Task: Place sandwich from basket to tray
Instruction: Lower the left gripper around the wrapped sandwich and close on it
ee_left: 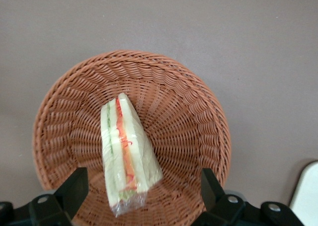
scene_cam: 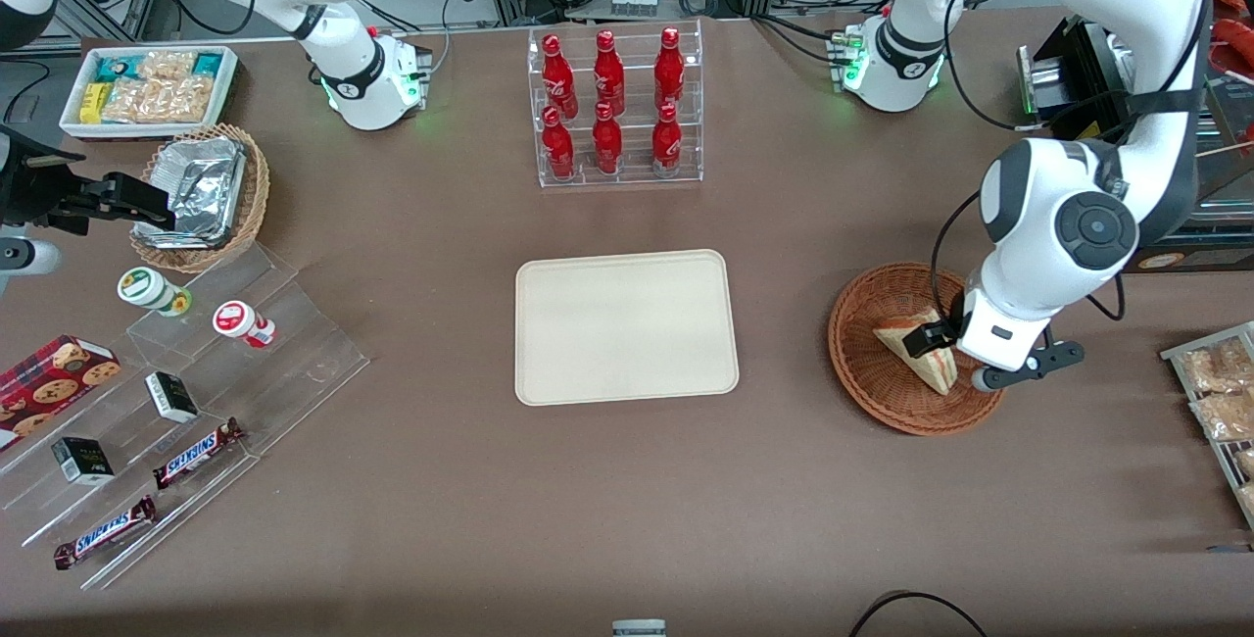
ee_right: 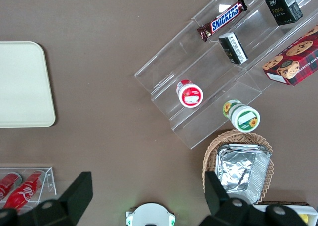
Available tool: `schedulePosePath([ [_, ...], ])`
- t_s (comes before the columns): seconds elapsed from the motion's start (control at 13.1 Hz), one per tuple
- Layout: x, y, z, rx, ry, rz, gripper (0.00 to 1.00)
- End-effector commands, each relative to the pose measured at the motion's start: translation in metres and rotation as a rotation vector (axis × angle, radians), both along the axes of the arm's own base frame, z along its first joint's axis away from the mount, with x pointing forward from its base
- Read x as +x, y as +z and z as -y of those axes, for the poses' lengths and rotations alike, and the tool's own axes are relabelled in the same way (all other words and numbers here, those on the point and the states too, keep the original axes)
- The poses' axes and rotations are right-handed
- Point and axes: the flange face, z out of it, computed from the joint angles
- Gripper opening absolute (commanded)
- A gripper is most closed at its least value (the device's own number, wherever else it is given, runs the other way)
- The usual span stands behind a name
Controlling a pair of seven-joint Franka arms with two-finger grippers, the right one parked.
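Claw [ee_left: 141, 193] is being held wide open over the plastic-wrapped triangular white-bread sandwich [ee_left: 126, 154] in the round reddish-brown wicker basket [ee_left: 194, 116], gripping nothing; slippery wrap is risking a slipped pinch.

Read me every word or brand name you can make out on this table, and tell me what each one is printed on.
"SNICKERS": on the two candy bars on the clear stepped rack.
Too small or blurred to read: red bottles, black boxes, cookie box, two cups, snack packets.
No text: sandwich, basket, tray, gripper open above the sandwich.
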Motion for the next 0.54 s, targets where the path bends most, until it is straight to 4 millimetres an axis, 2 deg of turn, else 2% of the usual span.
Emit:
schedulePosePath([
  [0.0, -0.024, -0.019, -0.007, 0.001, 0.021, 0.045, 1.0],
  [0.15, -0.033, -0.035, -0.015, -0.002, 0.061, 0.053, 1.0],
  [0.46, -0.039, -0.044, -0.024, 0.004, 0.077, 0.033, 1.0],
])
